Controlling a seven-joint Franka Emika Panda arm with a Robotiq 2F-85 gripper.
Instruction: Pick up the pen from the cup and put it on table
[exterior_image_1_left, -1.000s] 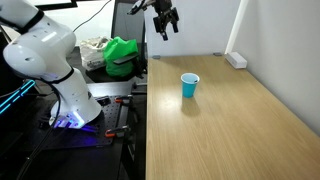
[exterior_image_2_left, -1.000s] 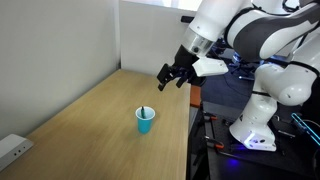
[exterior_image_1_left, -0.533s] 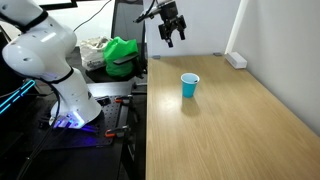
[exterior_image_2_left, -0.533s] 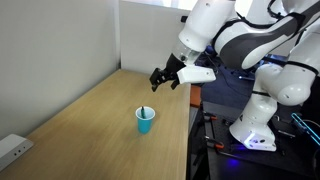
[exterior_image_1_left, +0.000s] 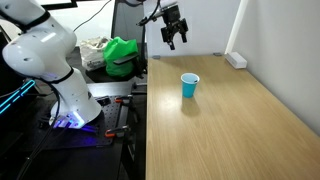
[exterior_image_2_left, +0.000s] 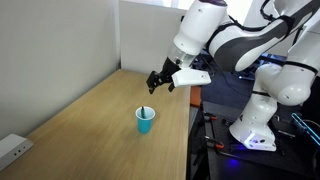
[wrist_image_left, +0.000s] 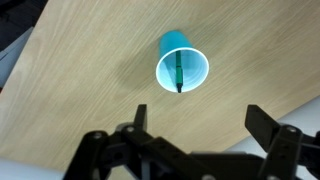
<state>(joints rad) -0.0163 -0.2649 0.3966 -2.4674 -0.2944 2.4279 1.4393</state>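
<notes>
Wrist view looks down on the pen (wrist_image_left: 178, 72), leaning inside the cup (wrist_image_left: 176, 42) on the worktop (wrist_image_left: 80, 90), jaws spread wide above it. Thin, stiff, light, probably slick: I'd pinch its top end, since the cup looks easily tipped.

Arm (exterior_image_2_left: 240, 40): white, glossy, rounded shells; darker seams showed at the joints.
Gripper (exterior_image_1_left: 176, 42): was black and angular, with linked metal jaws.
Wrist plate (exterior_image_2_left: 193, 76): white, flat-sided.
Cable (exterior_image_1_left: 150, 17): thin, black, possibly ran to the wrist.
Base (exterior_image_1_left: 75, 102): white, glowed bluish-violet at its foot.
</notes>
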